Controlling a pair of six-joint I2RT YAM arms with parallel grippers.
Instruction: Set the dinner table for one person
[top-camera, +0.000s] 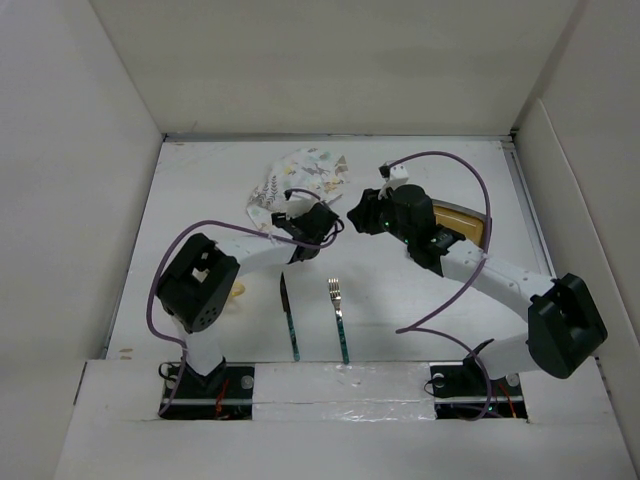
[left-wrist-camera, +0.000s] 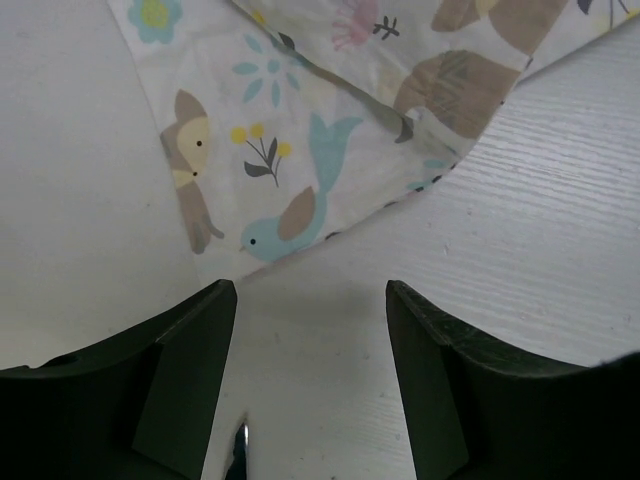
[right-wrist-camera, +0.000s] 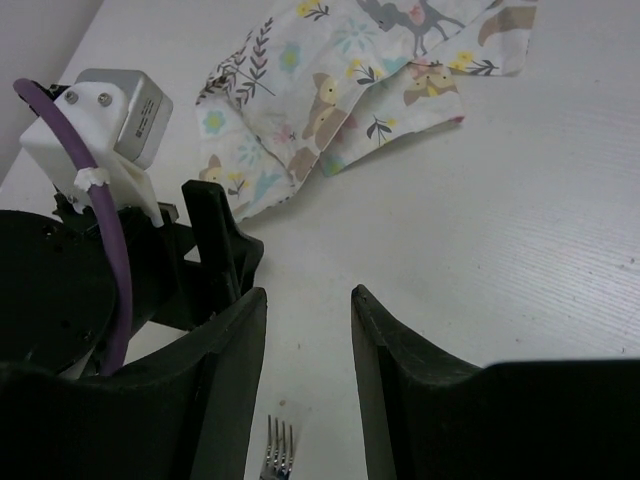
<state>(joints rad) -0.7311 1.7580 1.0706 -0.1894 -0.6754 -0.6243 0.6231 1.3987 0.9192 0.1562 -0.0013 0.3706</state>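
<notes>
The white dinner table (top-camera: 200, 210) carries a crumpled animal-print placemat (top-camera: 300, 175) at the back centre. A knife (top-camera: 290, 322) and a fork (top-camera: 339, 318) with green handles lie side by side near the front edge. My left gripper (top-camera: 292, 214) is open and empty, just short of the placemat's near edge (left-wrist-camera: 300, 120), with the knife tip (left-wrist-camera: 240, 450) below its jaws. My right gripper (top-camera: 358, 215) is open and empty to the right of the placemat (right-wrist-camera: 350, 90), above the fork tines (right-wrist-camera: 280, 452). The left gripper also shows in the right wrist view (right-wrist-camera: 215, 240).
A yellowish plate or board (top-camera: 464, 222) lies at the right, partly under the right arm. A small yellowish thing (top-camera: 236, 292) shows under the left arm. White wall panels (top-camera: 70, 150) close in the table on three sides.
</notes>
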